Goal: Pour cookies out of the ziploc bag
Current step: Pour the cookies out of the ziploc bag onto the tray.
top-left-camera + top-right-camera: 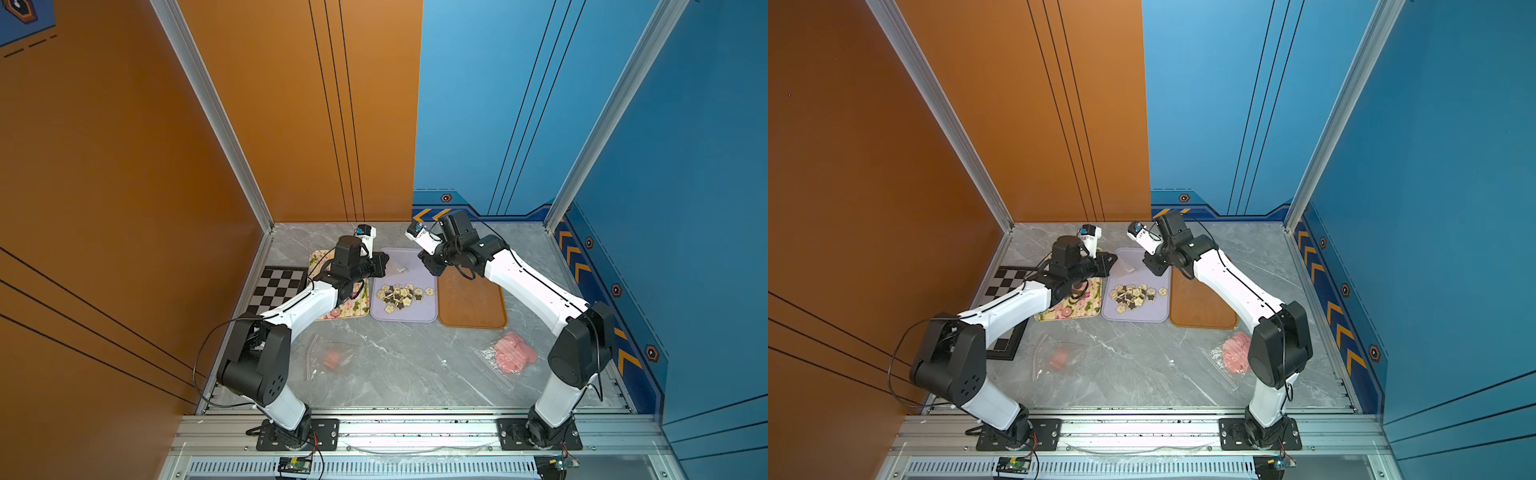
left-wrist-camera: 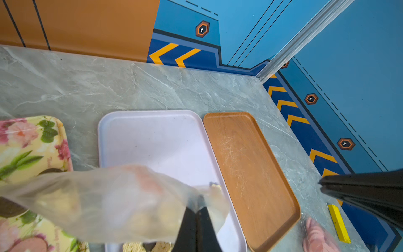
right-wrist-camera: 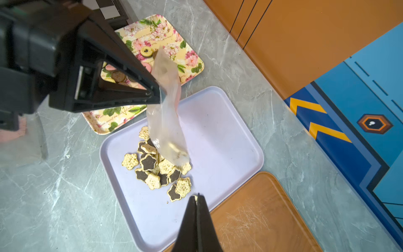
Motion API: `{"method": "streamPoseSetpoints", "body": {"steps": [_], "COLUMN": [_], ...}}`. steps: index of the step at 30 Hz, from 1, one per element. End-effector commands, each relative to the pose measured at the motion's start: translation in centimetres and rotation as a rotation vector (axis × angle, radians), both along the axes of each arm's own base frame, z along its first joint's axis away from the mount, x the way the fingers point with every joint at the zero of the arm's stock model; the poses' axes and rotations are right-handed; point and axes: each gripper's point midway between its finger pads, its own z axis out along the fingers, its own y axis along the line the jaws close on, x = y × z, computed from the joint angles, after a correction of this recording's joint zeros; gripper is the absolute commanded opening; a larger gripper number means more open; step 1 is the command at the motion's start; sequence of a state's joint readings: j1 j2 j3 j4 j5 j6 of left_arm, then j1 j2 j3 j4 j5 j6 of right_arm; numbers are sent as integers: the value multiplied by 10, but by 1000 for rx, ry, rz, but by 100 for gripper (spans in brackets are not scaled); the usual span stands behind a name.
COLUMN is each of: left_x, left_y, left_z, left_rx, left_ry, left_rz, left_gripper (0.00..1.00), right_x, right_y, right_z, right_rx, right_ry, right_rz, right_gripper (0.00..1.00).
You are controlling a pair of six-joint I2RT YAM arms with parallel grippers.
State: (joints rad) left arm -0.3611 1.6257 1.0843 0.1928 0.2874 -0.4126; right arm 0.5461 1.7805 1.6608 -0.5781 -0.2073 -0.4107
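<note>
A clear ziploc bag [image 3: 165, 122] hangs above the lavender tray [image 3: 218, 131], its lower end over the pile. My left gripper [image 3: 160, 96] is shut on the bag's upper edge; in the left wrist view the film [image 2: 120, 200] drapes from the gripper [image 2: 199, 203]. Cream and dark flower-shaped cookies [image 3: 157, 165] lie heaped on the tray, as both top views show [image 1: 401, 295] [image 1: 1133, 295]. Whether any stay in the bag I cannot tell. My right gripper [image 3: 198, 196] is shut with nothing held, hovering over the tray's edge by the wooden tray [image 3: 261, 213].
A floral tray [image 1: 357, 309] with round cookies lies left of the lavender one; a chessboard [image 1: 276, 286] sits further left. Nearer the front lie a bag of pink discs [image 1: 513, 353] on the right and a flatter bag [image 1: 332, 357] on the left.
</note>
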Motion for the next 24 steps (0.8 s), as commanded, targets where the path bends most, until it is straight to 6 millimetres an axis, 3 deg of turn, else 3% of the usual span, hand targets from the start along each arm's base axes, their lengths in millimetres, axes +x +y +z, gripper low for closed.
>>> {"method": "streamPoseSetpoints", "body": {"steps": [1, 3, 5, 6, 8, 9, 13, 17, 24], "left_x": [13, 14, 13, 12, 11, 10, 1, -10, -16], "left_y": [-12, -17, -22, -26, -34, -38, -55, -66, -66], "left_z": [3, 0, -3, -3, 0, 1, 5, -3, -16], "left_rx": [-32, -34, -39, -43, -51, -55, -84, -73, -66], "left_ry": [-15, -7, 2, 2, 0, -2, -5, -3, 8], "left_rz": [-28, -42, -60, -76, -105, -116, -181, -204, -188], "left_gripper": [0, 0, 0, 0, 0, 0, 0, 0, 0], "right_x": [-7, -2, 0, 1, 1, 3, 14, 25, 17], "right_y": [-10, -12, -15, -16, -13, -14, -24, -44, -32], "right_z": [-22, -13, -17, -23, -40, -50, -68, -62, -61], "right_rx": [-55, 1, 36, 57, 123, 159, 364, 692, 910], "right_ry": [79, 29, 35, 54, 127, 169, 253, 340, 451], "right_rz": [-7, -67, -103, -132, -163, -201, -356, -515, -536], "right_gripper": [0, 0, 4, 27, 51, 58, 60, 63, 64]}}
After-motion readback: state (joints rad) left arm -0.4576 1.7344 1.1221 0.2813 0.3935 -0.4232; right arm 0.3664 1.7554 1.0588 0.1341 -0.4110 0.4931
